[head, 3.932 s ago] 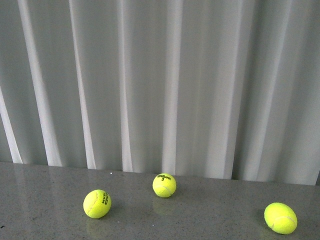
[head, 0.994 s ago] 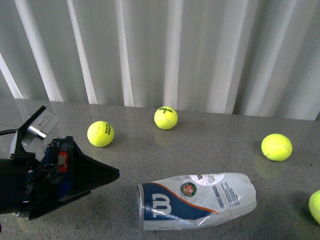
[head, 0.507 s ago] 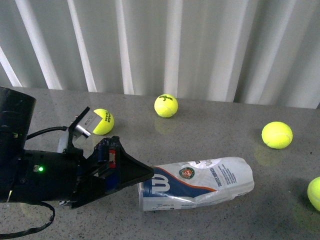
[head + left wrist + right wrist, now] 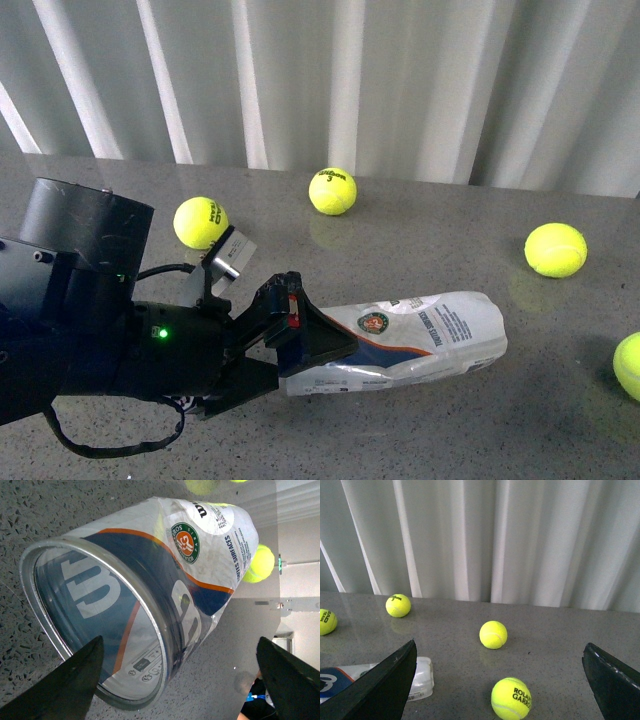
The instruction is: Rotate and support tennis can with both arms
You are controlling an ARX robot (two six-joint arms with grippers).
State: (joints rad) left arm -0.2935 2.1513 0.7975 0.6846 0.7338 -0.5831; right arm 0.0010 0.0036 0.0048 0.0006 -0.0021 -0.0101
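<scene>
Left gripper (image 4: 178, 642) spread wide, gripping nothing; fingers (image 4: 75, 680) flanked open metal-rimmed mouth of tennis can (image 4: 420, 335), no contact visible; can lay on side on grey table (image 4: 450, 440), crumpled closed end toward robot's right; right gripper (image 4: 498, 645) likewise wide, empty, well apart from can; four tennis balls (image 4: 332, 190) scattered around; white curtain (image 4: 400, 80) behind.

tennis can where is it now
Front view: tennis can lies on its side low centre on the table, open end at the jaws of the left gripper.
</scene>
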